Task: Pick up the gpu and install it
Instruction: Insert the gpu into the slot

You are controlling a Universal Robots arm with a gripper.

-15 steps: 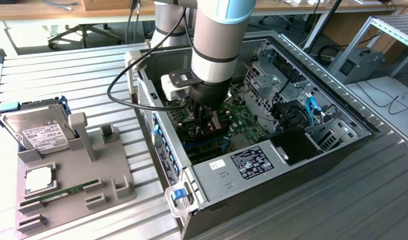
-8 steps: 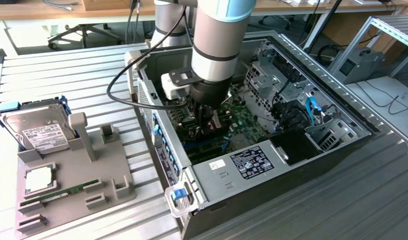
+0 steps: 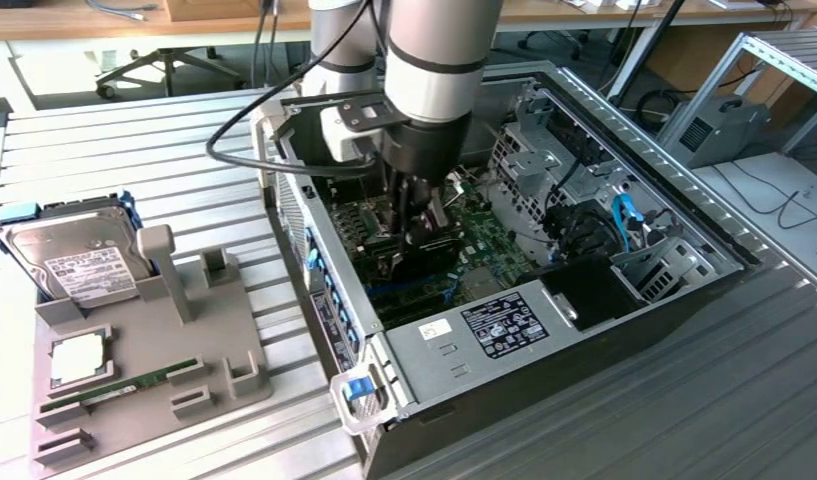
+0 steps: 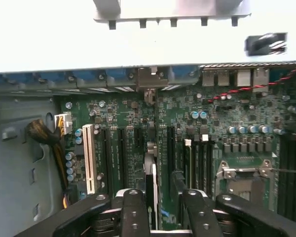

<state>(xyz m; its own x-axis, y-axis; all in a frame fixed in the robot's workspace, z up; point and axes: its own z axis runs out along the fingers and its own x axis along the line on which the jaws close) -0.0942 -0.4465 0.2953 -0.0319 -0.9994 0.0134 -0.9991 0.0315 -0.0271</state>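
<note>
My gripper (image 3: 424, 228) reaches down inside the open computer case (image 3: 515, 340), over the green motherboard (image 3: 495, 250). In the wrist view the gripper (image 4: 160, 202) is part open around the gpu (image 4: 153, 180), a thin card seen edge-on between the two black fingers (image 4: 134, 212). The card stands upright, in line with the long black expansion slots (image 4: 122, 153) of the motherboard (image 4: 227, 106). Whether its lower edge touches a slot is hidden. From the exterior view the gpu (image 3: 435, 252) is a dark shape under the fingers.
On the exterior view's left a grey fixture (image 3: 208, 350) holds a silver hard drive (image 3: 81, 262), a processor chip (image 3: 77, 358) and a green memory stick (image 3: 121, 385). Inside the case are a white slot (image 4: 89, 158), a processor socket (image 4: 241, 182), a cable bundle (image 4: 44, 136) and drive cages (image 3: 542, 160).
</note>
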